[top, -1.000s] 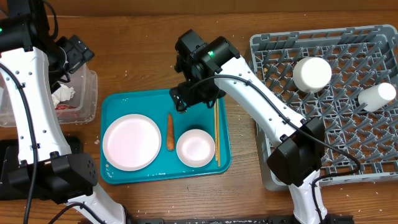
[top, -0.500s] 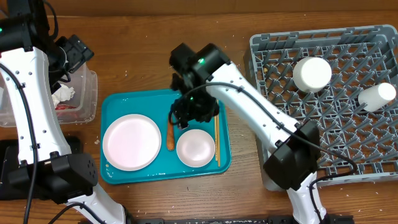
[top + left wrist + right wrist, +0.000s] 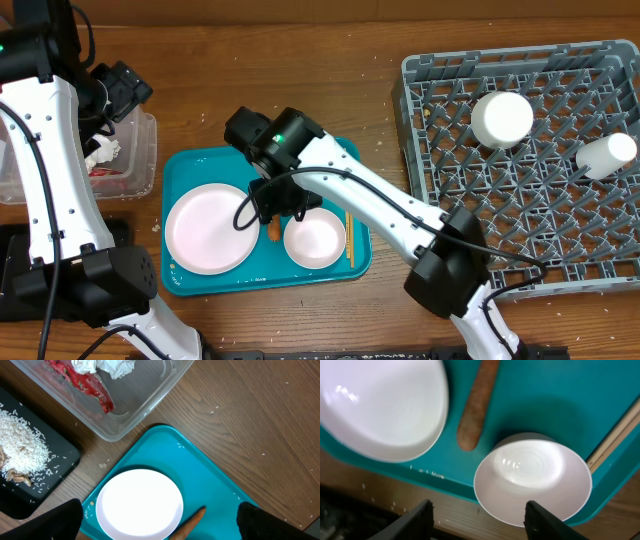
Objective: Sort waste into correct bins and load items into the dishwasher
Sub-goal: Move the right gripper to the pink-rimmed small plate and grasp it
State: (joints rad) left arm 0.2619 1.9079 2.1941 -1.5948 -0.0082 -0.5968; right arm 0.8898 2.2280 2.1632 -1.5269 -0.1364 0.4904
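On the teal tray (image 3: 195,170) lie a white plate (image 3: 212,228), an orange carrot (image 3: 477,405) and a small white bowl (image 3: 315,238). My right gripper (image 3: 272,200) hovers low over the carrot, between plate and bowl. In its wrist view the right gripper (image 3: 479,510) is open and holds nothing, with the bowl (image 3: 532,480) just ahead. My left gripper (image 3: 120,88) hangs by the clear tub (image 3: 145,150); it (image 3: 160,510) stands wide open. The tub holds a crumpled napkin (image 3: 110,366) and a red wrapper (image 3: 85,385). Rice (image 3: 20,452) lies on the black tray (image 3: 65,455).
The grey dish rack (image 3: 440,80) fills the right side, with a white cup (image 3: 502,118) and another white item (image 3: 607,155) in it. Wooden chopsticks (image 3: 348,230) lie along the tray's right side. Bare wood runs between tray and rack.
My right arm has swung left and toward the front of the tray, ending over the carrot, and its jaws have narrowed. The left arm has not moved.
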